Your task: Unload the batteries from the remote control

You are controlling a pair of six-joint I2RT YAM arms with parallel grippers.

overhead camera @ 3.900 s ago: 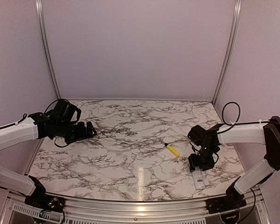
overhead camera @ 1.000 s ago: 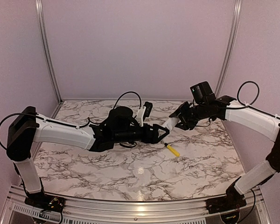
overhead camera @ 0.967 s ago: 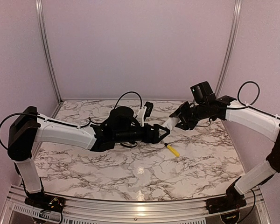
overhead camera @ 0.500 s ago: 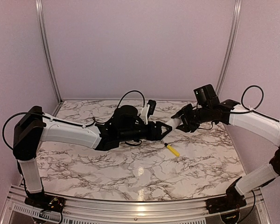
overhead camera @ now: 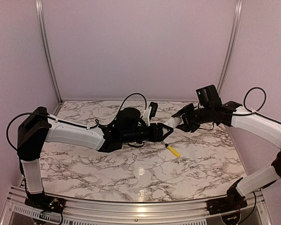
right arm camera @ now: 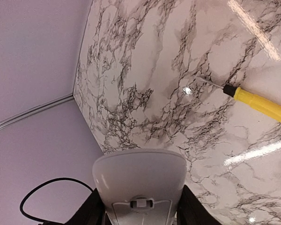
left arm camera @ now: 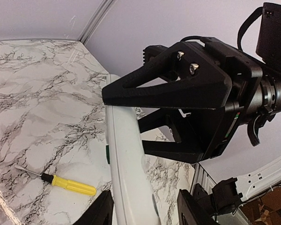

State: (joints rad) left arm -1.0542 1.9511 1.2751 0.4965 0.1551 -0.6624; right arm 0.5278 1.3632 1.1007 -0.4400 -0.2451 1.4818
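Your left hand [overhead camera: 165, 131] is spread, black fingers [left arm camera: 101, 212] straddling one end of the smooth white remote control [overhead camera: 171, 124], in the air above the marbled table's [overhead camera: 107, 164] middle; your right hand [overhead camera: 182, 123] clamps its other end, a yellow-handled screwdriver [overhead camera: 173, 151] lying on the table below

Our left hand [overhead camera: 168, 131] and right hand [overhead camera: 179, 122] meet tip to tip in mid-air. The left is spread, the right clamped.
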